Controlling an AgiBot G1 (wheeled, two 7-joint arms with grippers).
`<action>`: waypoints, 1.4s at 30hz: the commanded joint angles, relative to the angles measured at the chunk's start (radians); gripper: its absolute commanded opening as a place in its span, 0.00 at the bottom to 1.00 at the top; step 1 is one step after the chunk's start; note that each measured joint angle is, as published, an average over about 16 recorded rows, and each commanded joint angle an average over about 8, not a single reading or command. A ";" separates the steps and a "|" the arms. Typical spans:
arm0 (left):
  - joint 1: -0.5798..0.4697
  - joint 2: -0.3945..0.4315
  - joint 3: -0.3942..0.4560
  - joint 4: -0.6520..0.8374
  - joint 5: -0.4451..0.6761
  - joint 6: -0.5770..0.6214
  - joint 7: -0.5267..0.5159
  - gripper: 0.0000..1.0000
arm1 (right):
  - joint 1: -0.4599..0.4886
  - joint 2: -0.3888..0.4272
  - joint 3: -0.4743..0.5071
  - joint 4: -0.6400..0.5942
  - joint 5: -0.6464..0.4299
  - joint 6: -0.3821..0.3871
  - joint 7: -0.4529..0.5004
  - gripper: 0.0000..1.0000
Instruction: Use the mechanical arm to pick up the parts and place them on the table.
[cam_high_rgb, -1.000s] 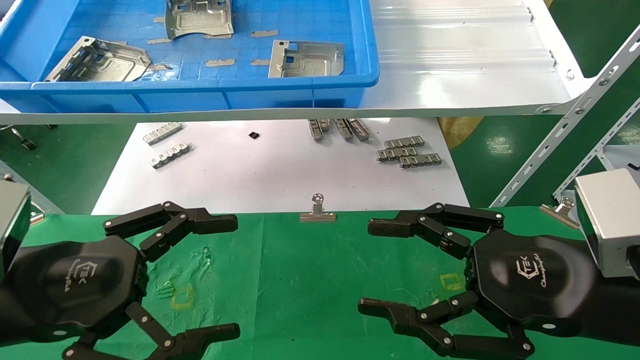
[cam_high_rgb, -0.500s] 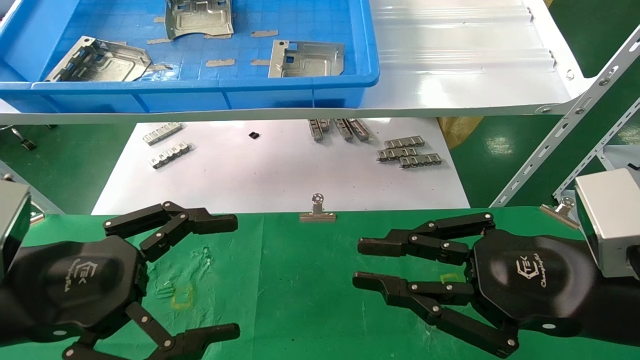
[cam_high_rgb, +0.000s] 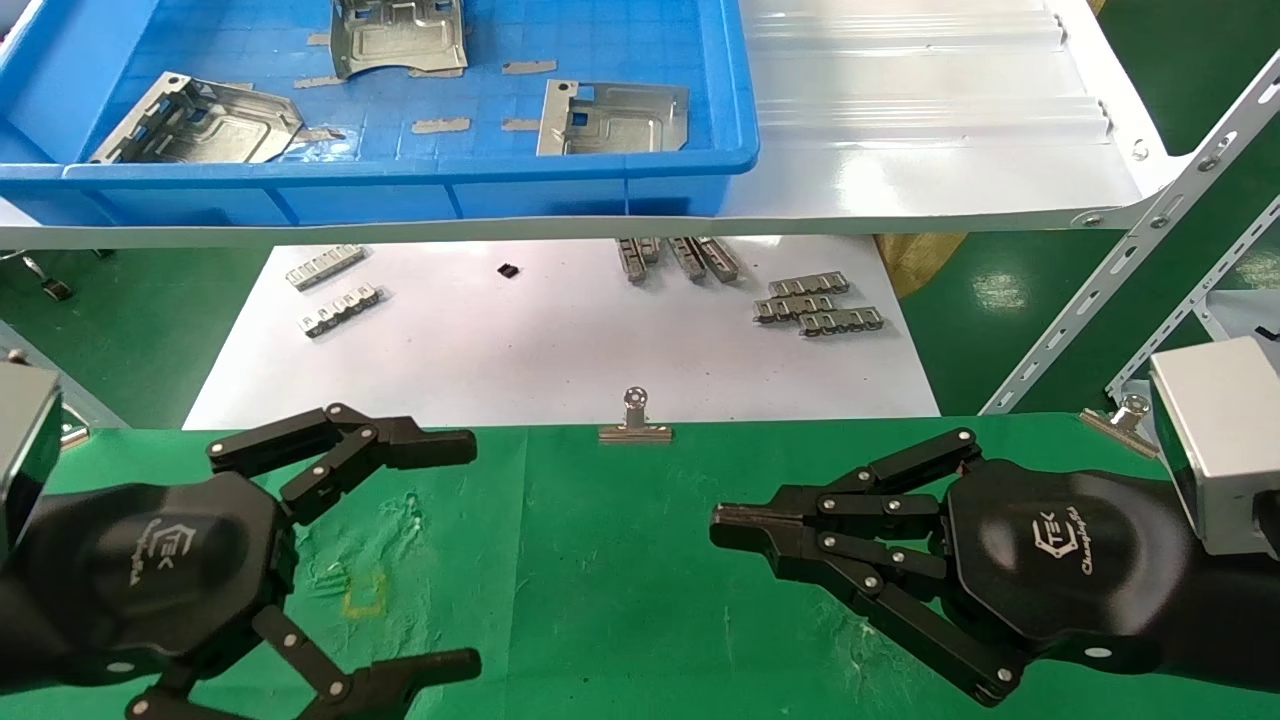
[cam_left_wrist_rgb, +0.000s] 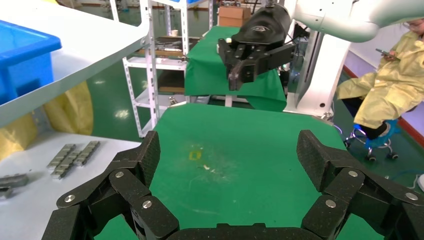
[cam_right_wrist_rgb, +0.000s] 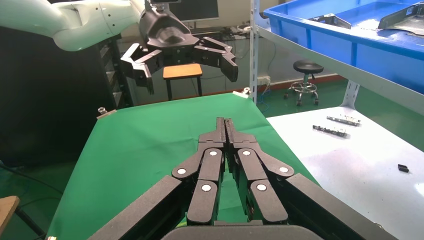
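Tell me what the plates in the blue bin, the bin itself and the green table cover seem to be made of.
Plates: likely stamped sheet metal, bare silver-grey with a dull shine and embossed steps.
Blue bin: probably moulded plastic, given its even glossy colour and rounded rim.
Table cover: seems to be cloth, matt green, wrinkled and held by a binder clip.

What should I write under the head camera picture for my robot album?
Right gripper shut, left gripper open, above the green table.
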 joint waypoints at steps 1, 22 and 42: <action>-0.013 0.000 -0.003 -0.009 0.003 -0.007 -0.002 1.00 | 0.000 0.000 0.000 0.000 0.000 0.000 0.000 0.00; -0.784 0.405 0.201 0.939 0.493 -0.338 0.084 1.00 | 0.000 0.000 0.000 0.000 0.000 0.000 0.000 0.00; -0.871 0.507 0.226 1.232 0.561 -0.629 0.127 0.00 | 0.000 0.000 0.000 0.000 0.000 0.000 0.000 1.00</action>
